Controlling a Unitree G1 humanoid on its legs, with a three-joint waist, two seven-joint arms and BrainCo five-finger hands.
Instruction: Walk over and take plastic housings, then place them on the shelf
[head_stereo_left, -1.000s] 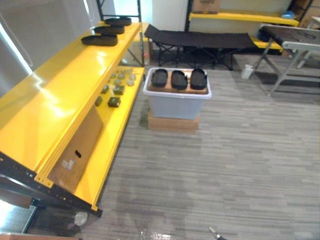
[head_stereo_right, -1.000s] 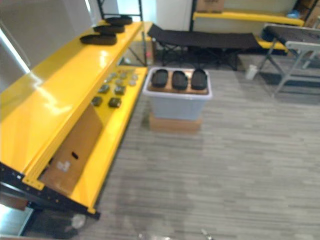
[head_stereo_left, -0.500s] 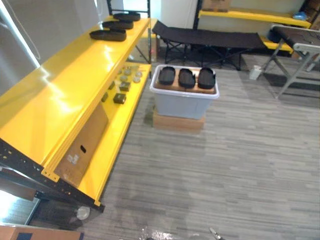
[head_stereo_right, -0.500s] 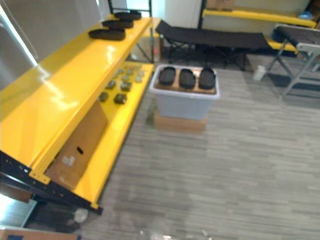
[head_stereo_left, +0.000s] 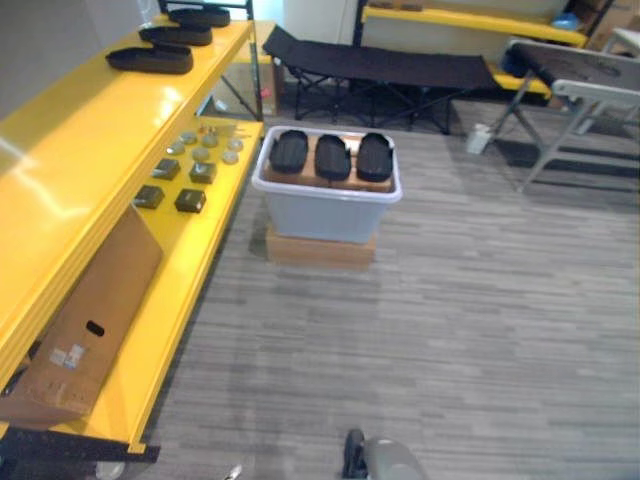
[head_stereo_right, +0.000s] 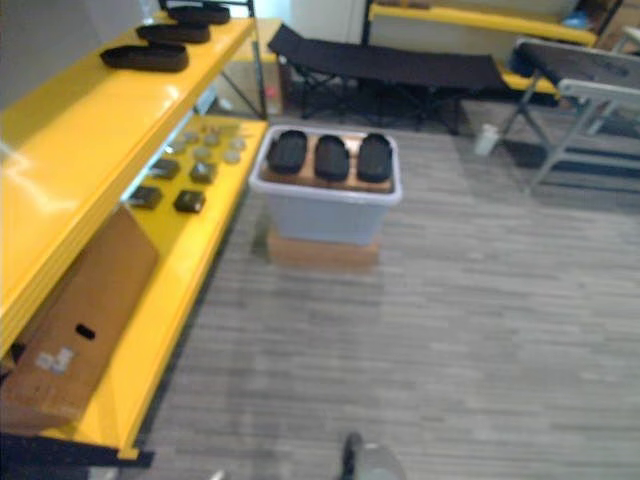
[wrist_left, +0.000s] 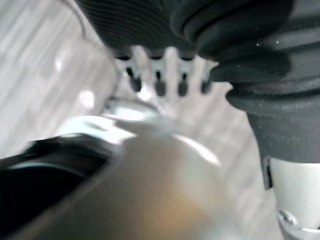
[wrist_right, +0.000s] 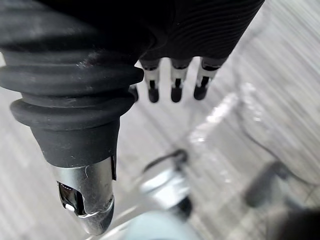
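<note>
- Three black plastic housings (head_stereo_left: 332, 157) lie side by side atop the grey bin (head_stereo_left: 320, 215); likely light, stiff, smooth shells, best gripped across the long sides.
- The yellow shelf (head_stereo_left: 70, 150) stands left of the bin.
- The left hand (wrist_left: 160, 80) and right hand (wrist_right: 176, 80) hang relaxed and empty.

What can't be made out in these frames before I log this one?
1. Small parts on the lower shelf: too small in both eye views to identify.
2. Bin contents beneath the three plastic housings: hidden by them and by the brown sheet they lie on.
3. Cardboard box: its far side is covered by the top shelf in both eye views.
</note>
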